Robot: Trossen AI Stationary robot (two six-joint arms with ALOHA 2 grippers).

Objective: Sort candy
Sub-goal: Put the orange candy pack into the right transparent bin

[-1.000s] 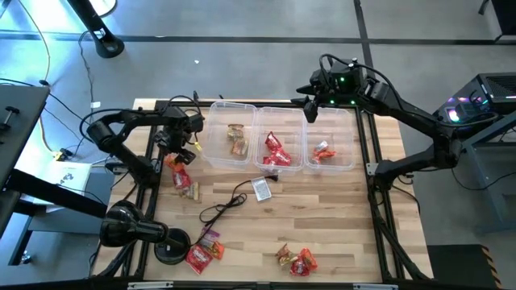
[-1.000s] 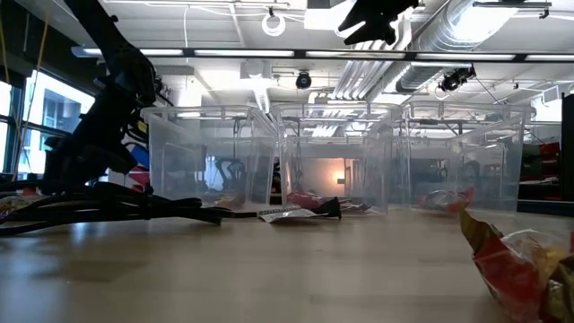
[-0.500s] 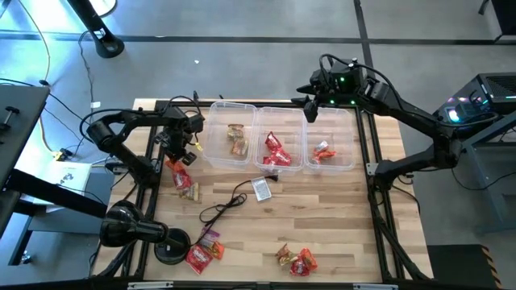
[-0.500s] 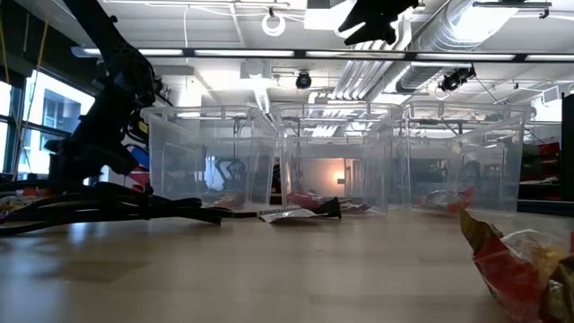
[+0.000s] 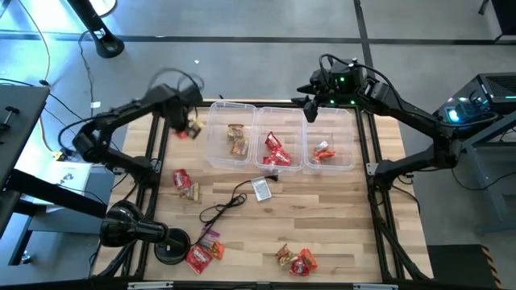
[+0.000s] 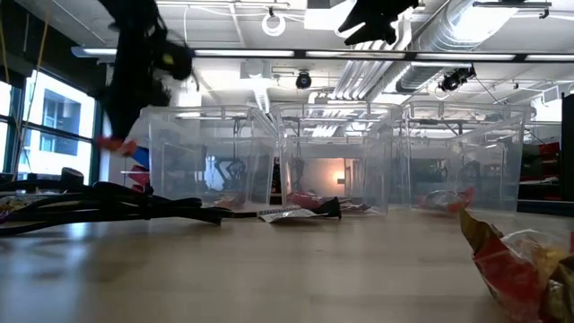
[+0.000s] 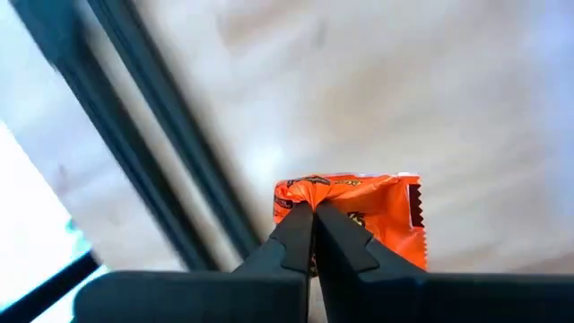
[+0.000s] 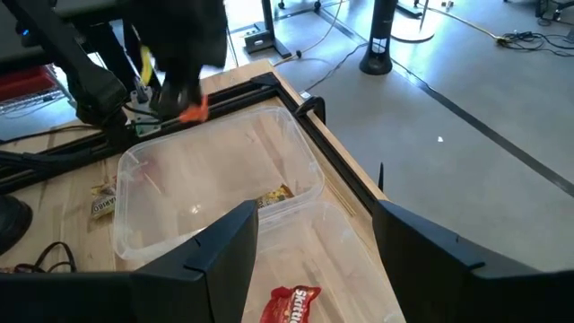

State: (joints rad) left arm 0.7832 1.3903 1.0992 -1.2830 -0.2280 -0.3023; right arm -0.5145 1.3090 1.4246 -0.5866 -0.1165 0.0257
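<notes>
Rising off the bench (image 5: 322,217), left fingers (image 7: 314,235) pinched an orange candy (image 7: 359,220) beside the left bin (image 5: 232,137); right fingers (image 8: 314,235) hovered, spread empty.

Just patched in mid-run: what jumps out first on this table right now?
The left gripper is shut on an orange candy, lifted off the table beside the leftmost of three clear bins. The right gripper hangs open above the bins at the table's far edge. Loose candy lies scattered along the near edge, and a grey tag with a black cable sits mid-table.
</notes>
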